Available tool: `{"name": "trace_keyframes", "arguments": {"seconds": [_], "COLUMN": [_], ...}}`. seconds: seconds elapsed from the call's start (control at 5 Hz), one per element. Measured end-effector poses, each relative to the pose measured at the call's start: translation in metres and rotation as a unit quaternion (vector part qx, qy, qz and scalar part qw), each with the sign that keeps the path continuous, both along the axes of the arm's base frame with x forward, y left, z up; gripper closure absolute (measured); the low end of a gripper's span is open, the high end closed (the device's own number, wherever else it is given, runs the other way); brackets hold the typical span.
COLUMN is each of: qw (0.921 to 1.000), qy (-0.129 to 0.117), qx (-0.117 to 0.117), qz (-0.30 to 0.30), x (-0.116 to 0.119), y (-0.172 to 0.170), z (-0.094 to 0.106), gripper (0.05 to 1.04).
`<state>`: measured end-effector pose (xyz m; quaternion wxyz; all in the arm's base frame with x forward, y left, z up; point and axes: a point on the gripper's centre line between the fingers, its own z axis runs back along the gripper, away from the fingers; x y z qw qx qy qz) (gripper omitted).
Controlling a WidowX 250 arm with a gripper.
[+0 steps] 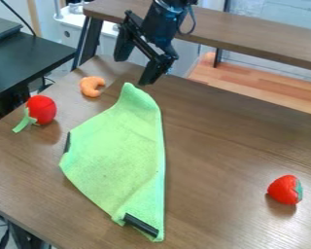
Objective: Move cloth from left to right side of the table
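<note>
The black gripper (133, 71) hangs at the top of the view, left of centre, with its two fingers spread apart and nothing between them. Just below it in the view is the raised-looking far corner of the green cloth (119, 146). Whether a fingertip touches that corner, I cannot tell. The cloth lies spread on the left and middle part of the brown table (229, 146), narrowing toward its far and near ends. Dark strips show on its left edge and near corner.
A red toy vegetable with a green stem (43, 109) and an orange curved toy (91, 86) lie left of the cloth, toward the back. A red toy strawberry (284, 189) sits at the right. Behind the table runs a brown bench (262, 41); a black table (28, 61) stands left.
</note>
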<state>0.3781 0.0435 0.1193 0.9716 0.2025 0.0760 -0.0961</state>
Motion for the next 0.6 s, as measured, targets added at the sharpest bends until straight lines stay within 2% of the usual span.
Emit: {"name": "trace_keyframes", "arguments": {"seconds": [0.2, 0.4, 0.6], "qw": [0.9997, 0.9996, 0.9996], "qy": [0.024, 0.027, 0.024], "qx": [0.0, -0.001, -0.011], "qz": [0.0, 0.0, -0.008], "x": [-0.0018, -0.0025, -0.001], "y": [-0.0009, -0.0011, -0.0031], "z": [-0.0166, -0.0185, -0.0201], "gripper": [0.082, 0.082, 0.082]}}
